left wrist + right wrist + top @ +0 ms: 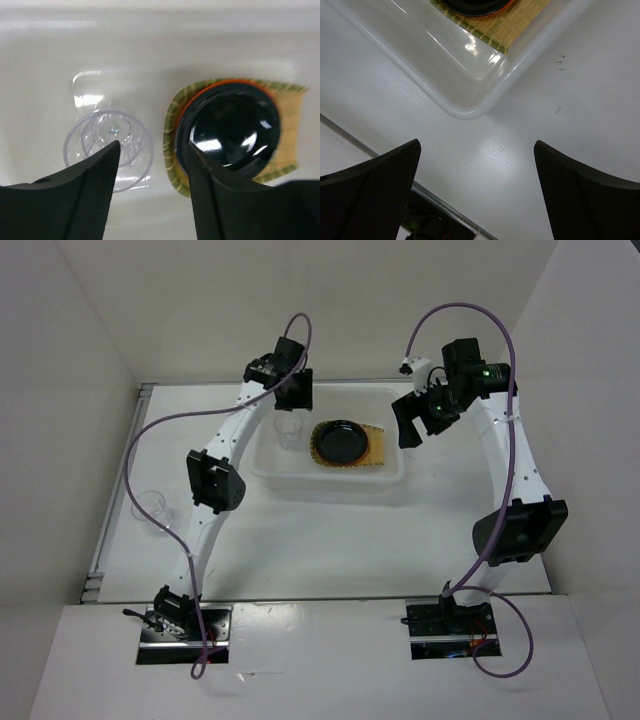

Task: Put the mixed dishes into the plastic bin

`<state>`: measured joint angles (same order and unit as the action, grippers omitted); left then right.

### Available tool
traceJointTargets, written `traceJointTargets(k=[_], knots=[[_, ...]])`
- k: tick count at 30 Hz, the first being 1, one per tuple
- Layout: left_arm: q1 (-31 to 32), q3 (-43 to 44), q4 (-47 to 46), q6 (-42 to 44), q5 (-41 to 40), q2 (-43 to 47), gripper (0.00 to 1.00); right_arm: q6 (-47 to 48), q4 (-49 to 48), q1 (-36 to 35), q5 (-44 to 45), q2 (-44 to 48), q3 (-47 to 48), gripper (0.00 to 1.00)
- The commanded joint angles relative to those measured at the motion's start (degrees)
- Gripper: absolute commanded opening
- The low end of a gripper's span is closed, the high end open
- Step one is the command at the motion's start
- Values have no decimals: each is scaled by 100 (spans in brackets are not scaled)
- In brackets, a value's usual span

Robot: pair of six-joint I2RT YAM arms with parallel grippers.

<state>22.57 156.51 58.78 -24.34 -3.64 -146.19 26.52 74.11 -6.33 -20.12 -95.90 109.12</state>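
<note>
Left gripper (154, 148) over round clear cup (110, 131)

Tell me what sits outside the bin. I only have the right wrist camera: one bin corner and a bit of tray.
Observer: One clear cup sits on the table, at its far left, well away from the bin.
Operator: Report the other cup.
Observer: The second cup is inside the bin, upright, beside the tray.
Operator: Give me the left gripper.
Observer: The left gripper hangs open over the second cup, holding nothing.
</note>
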Motion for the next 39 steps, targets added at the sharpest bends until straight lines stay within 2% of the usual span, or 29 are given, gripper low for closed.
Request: traceJointTargets(k=[1, 2, 5, 9, 12, 14, 15, 16, 17, 18, 19, 20, 21, 24, 27, 34, 39], knots=[[-7, 844, -52, -185, -128, 170, 64, 28, -63, 35, -1, 141, 30, 98], [-7, 1368, -51, -185, -198, 170, 65, 28, -63, 35, -1, 141, 30, 98], [-59, 2014, 212, -247, -496, 459, 67, 28, -63, 35, -53, 141, 30, 98], [-340, 2191, 765, -596, -796, 1083, 67, 28, -63, 35, -176, 141, 92, 98], [-937, 2305, 1590, -1028, -638, 1364, 67, 28, -63, 35, -316, 194, 92, 98], [-1218, 801, 1592, -1203, -1021, 2240, 67, -24, -63, 35, -387, 194, 31, 98], [-1333, 28, 1592, -1536, -1312, 2644, 71, -24, -115, 35, -466, 194, 30, 98], [-1464, -1415, 1470, -1626, -1802, 3344, 72, -24, -116, 35, -467, 194, 30, 98], [-1770, -2135, 1339, -1627, -1877, 3682, 72, -24, -116, 35, -545, 194, -22, 98], [-1947, -2847, 1120, -1627, -1790, 4408, 72, -24, -116, 35, -607, 194, -22, 98], [-2106, -3567, 465, -1505, -1389, 4798, 72, -24, -116, 35, -607, 194, -75, 98], [-2290, -4775, 189, -1504, -1246, 5150, 72, -24, -116, 35, -677, 194, -75, 98], [-2292, -5214, 12, -1504, -1175, 5701, 72, -24, -116, 35, -756, 194, -127, 98], [-2406, -6373, -147, -1504, -1018, 6180, 72, -24, -116, 35, -940, 54, -128, 98], [-2537, -7105, -341, -1574, -620, 6480, 72, -24, -116, 35, -1055, -86, -6, 98], [-2915, -8170, -481, -1338, -945, 6603, 72, -24, -116, 35, -1170, -149, -30, 98], [-3170, -8689, -754, -1144, -796, 6542, 72, -24, -168, 35, -1170, 27, -347, 98]])
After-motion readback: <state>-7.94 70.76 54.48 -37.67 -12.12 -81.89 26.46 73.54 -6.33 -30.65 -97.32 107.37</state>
